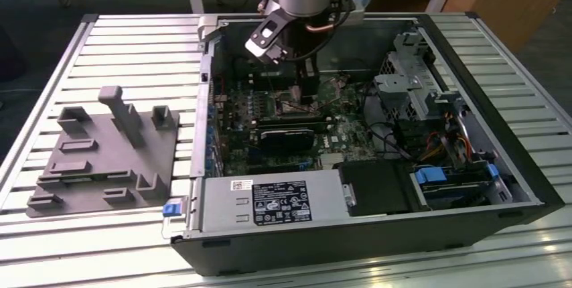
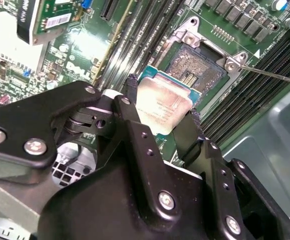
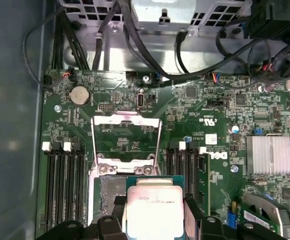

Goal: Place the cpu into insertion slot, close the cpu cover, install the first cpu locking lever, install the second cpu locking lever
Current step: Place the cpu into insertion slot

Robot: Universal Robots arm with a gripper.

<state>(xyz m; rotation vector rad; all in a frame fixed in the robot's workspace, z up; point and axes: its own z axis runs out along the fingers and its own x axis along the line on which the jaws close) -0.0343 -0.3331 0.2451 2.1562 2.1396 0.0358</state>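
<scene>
Slatted metal table (image 1: 134, 40), carrying an open computer case (image 1: 527, 187) and, well apart on the exterior view's left, a grey moulded fixture plate (image 1: 98, 161). Green motherboard (image 3: 220, 100), lying flat in the case. Gripper (image 2: 163, 100), lowered into the case over the board, its two black fingers clenched on opposite edges of the cpu (image 3: 152, 207). Cpu cover (image 3: 127, 120), swung up and open, board visible through its window. Insertion slot (image 2: 195, 70), dark centre mostly bare. The cpu, silvery face outward, hangs just beside and partly over the slot's near edge; not seated. Thin metal rod (image 2: 275, 76), probably one locking lever, standing free of the slot. Progress, as judged: the first step is in hand; the cover and both levers are undone. Contact between cpu and slot cannot be told; the gripper hides the slot's near side.
</scene>
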